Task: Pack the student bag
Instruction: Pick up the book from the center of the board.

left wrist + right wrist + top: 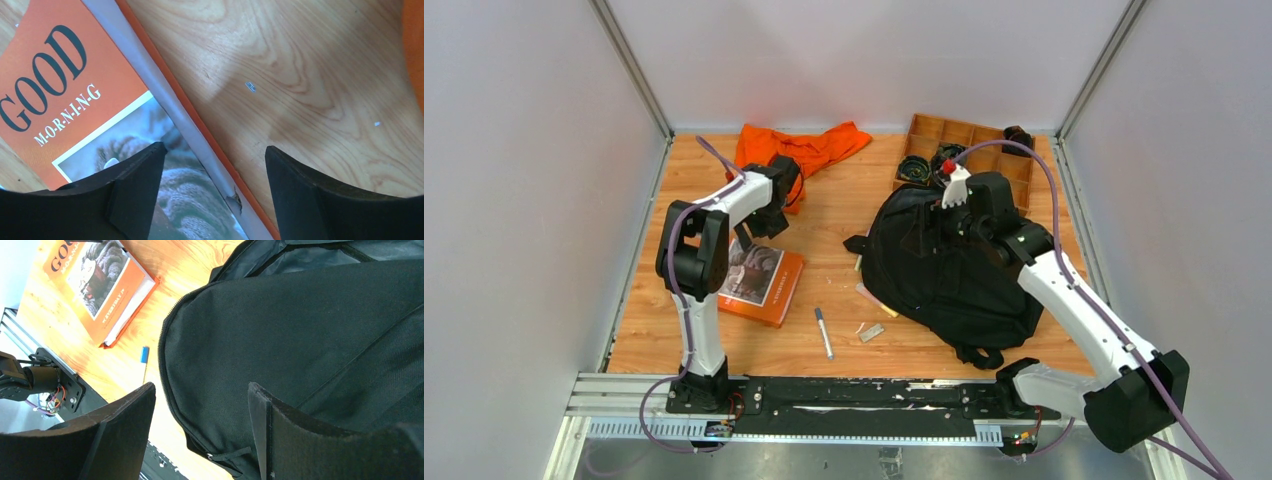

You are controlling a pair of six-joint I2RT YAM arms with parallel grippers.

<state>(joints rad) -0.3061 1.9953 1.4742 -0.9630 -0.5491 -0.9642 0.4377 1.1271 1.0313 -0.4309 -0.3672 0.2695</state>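
Observation:
The black student bag lies on the table at centre right, its top zip partly open. My right gripper hovers over its upper part, open and empty; in the right wrist view the gripper stands above the bag's fabric near a zip pull. An orange "Good Morning" book lies at the left. My left gripper is open over the book's far edge; in the left wrist view the gripper straddles the book's edge without touching it.
An orange cloth lies at the back. A wooden compartment tray with coiled cables stands at the back right. A pen and a small silver piece lie near the front. Grey walls enclose the table.

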